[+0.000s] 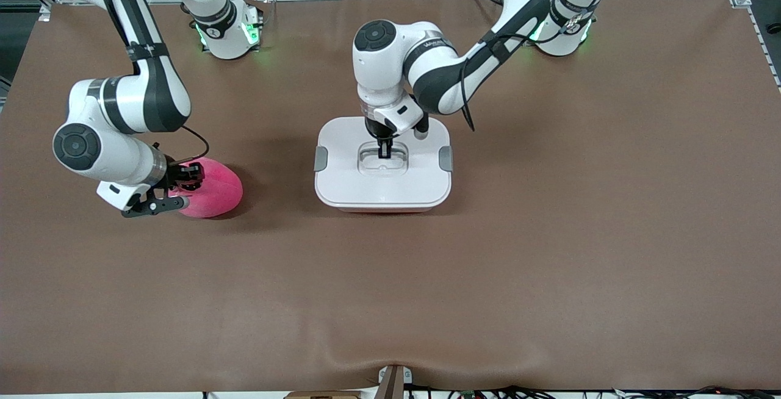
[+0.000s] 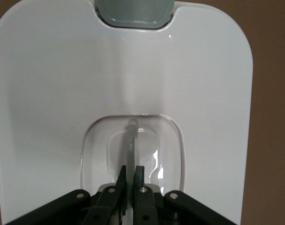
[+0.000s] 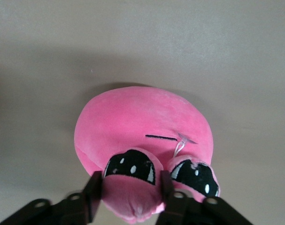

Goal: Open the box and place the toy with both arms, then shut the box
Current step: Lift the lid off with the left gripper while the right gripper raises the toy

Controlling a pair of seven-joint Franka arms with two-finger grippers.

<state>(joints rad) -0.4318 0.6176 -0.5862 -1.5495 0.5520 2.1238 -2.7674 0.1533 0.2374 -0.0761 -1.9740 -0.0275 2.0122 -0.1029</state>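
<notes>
- We find the box (image 1: 383,167) at mid-counter, lid on; the left tool (image 1: 385,152) sits down in the lid's recessed centre, clenched on the thin clear handle (image 2: 131,145), which stands upright between its fingers (image 2: 139,176) in the left wrist view
- The toy (image 1: 210,188) lies on the counter (image 1: 549,234) toward the right arm's end, well apart from the box and slightly nearer the front camera; the right tool (image 1: 188,182) is at its side, one finger (image 3: 96,192) outside one eye, the other (image 3: 166,185) pressed between the two eyes; it grips that eye bulge, and the plush bulges out between the fingers
- Box: white rounded-rectangle lid over a pale pink tub; one grey clip (image 1: 320,158) at each short side, both lying flat against the lid; clear inset around the handle
- Toy: bright pink round plush; two bulging dark eyes with white glints; thin black mouth line; a small clear tag loop near the mouth
- Counter: brown matte sheet, slightly rippled at the edge nearest the front camera; both arm bases stand at the edge farthest from that camera, showing green lights; grey floor and metal framing past the counter
</notes>
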